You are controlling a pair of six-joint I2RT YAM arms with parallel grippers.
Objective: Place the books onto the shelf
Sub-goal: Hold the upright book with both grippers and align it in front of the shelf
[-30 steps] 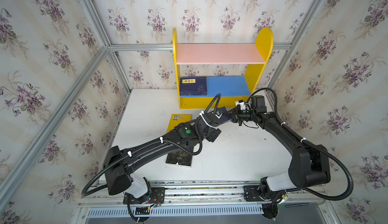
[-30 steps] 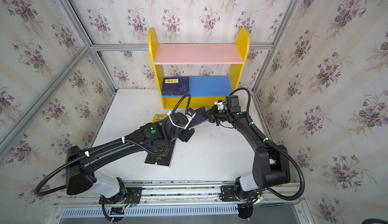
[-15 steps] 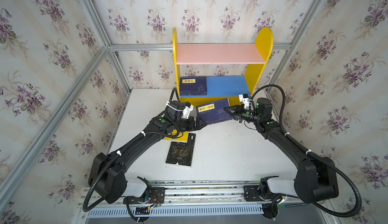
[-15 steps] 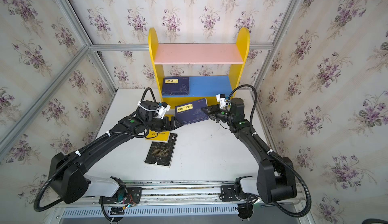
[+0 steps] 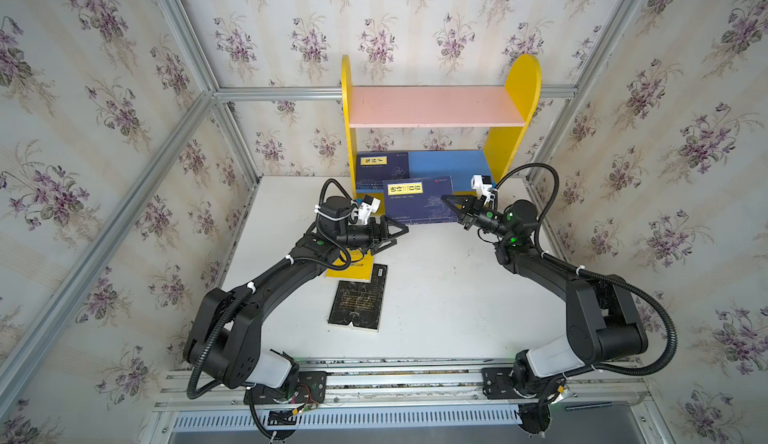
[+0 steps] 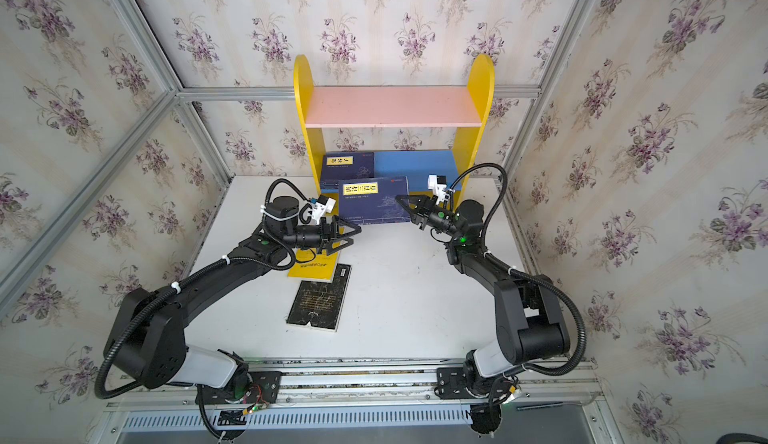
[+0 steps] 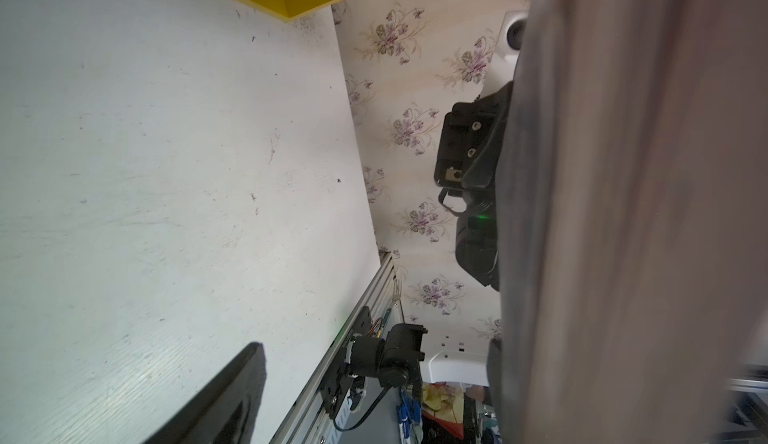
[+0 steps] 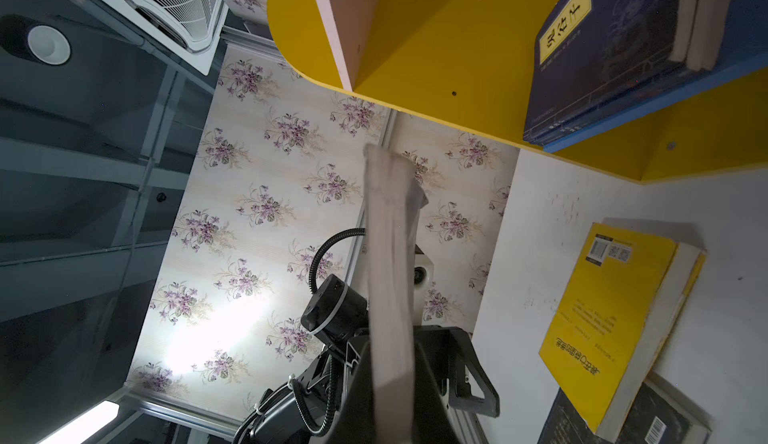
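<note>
Currently the right tool (image 5: 449, 202) is pressed together on the right edge of a navy book with a yellow title label (image 5: 417, 205), holding it off the desk (image 5: 457, 296) with its cover facing up and toward the camera. The book hangs just in front of the shelf (image 5: 515, 88), level with the blue lower board (image 5: 449, 163). Judging by this, it is held by one edge so it can slide into that tier.

The left tool (image 5: 399, 236) is spread open and holds nothing. Its tips sit close under the book's lower left corner; whether they touch it cannot be told. It looks placed to steady or guide that end.

On the left part of the blue board, a stack of navy books (image 5: 382, 165) already lies flat. The right part is bare, and so is the pink upper board (image 5: 436, 107).

On the desk beneath the left arm lie a yellow book (image 5: 353, 269) and a black book with yellow lettering (image 5: 359, 302), the yellow one overlapping the black one's far corner. Both are not yet shelved.

The shelved stack, the shelf's yellow right side and the pink board above bound the opening. The open left tool also sits close to the book.
</note>
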